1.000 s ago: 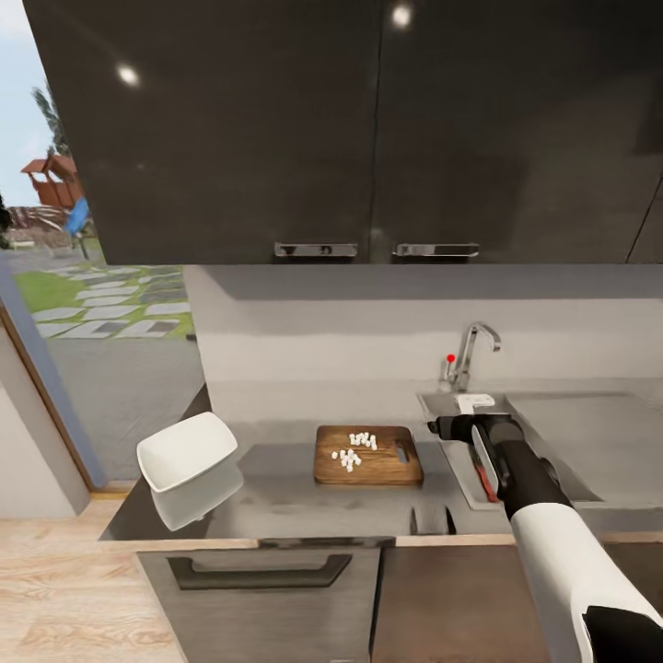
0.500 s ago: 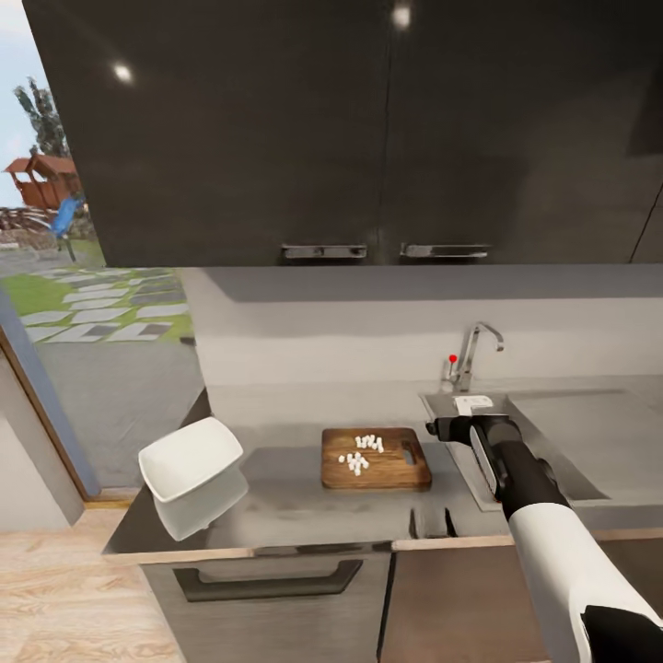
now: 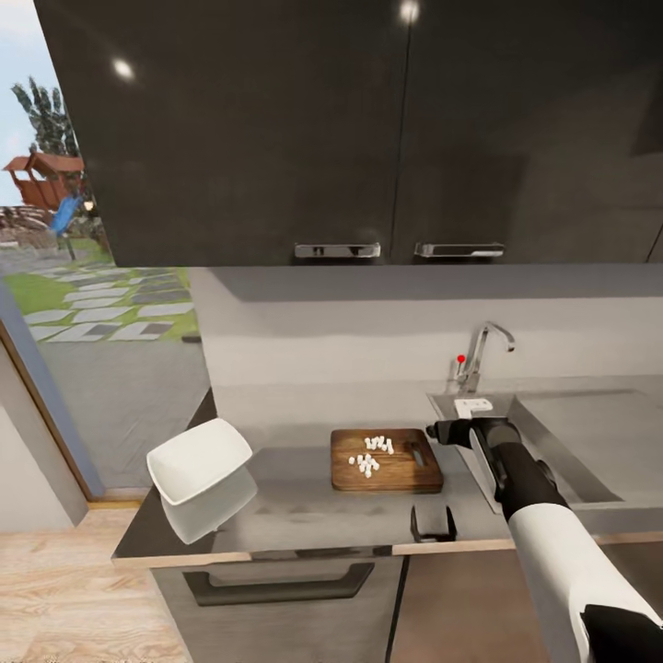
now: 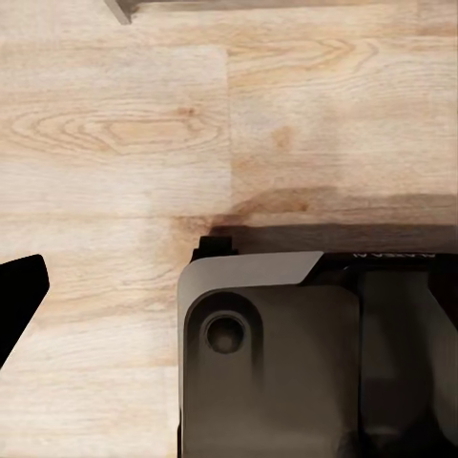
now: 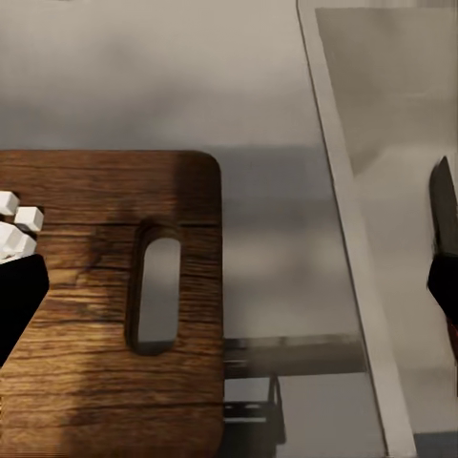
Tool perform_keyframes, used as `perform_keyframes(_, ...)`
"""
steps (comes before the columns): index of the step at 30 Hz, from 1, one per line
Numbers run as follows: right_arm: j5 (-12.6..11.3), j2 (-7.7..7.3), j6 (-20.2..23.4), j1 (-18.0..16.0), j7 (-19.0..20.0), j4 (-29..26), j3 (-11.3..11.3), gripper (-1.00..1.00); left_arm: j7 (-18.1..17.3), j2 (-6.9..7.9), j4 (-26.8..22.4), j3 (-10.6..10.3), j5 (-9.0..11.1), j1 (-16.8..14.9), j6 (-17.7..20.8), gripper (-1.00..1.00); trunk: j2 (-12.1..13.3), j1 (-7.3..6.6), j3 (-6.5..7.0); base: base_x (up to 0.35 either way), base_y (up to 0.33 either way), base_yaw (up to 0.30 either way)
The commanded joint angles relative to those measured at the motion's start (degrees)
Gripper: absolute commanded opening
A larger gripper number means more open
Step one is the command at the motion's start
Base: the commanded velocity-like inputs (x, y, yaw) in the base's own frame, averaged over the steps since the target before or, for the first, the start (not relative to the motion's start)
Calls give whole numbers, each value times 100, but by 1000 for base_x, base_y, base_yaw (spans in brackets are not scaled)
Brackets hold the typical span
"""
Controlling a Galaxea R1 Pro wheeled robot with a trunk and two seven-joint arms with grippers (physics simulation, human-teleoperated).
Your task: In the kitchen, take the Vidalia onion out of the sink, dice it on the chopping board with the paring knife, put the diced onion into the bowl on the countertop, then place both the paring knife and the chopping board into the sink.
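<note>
Countertop [image 3: 285, 520]: grey steel, below dark wall cabinets [image 3: 368, 129]. Board [image 3: 387, 459]: wooden, lying flat near the sink [image 3: 589, 442], handle slot toward the basin; small white onion pieces [image 3: 368, 456] clustered on it. Bowl [image 3: 199, 460]: white, tilted, at the counter's left end, well apart from the board. Tap [image 3: 479, 354]: chrome, red knob, behind the sink. Right gripper [image 3: 442, 431]: over the sink's near rim beside the board; fingers spread wide in the wrist view, apparently holding nothing. Left gripper: state cannot be told; its wrist view faces wooden floor [image 4: 143, 124].
</note>
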Motion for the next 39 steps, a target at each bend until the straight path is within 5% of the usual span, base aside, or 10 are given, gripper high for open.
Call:
perform_keyframes(1,61,8,23,-6,52,6,-12,100,-17,-4,22,-48,51,-10,-35,100,-14,4,-20,0,0,0)
perform_keyframes(39,63,22,21,-5,55,106,-10,100,-10,-8,19,-48,51,-10,-38,100,-14,4,-132,0,0,0)
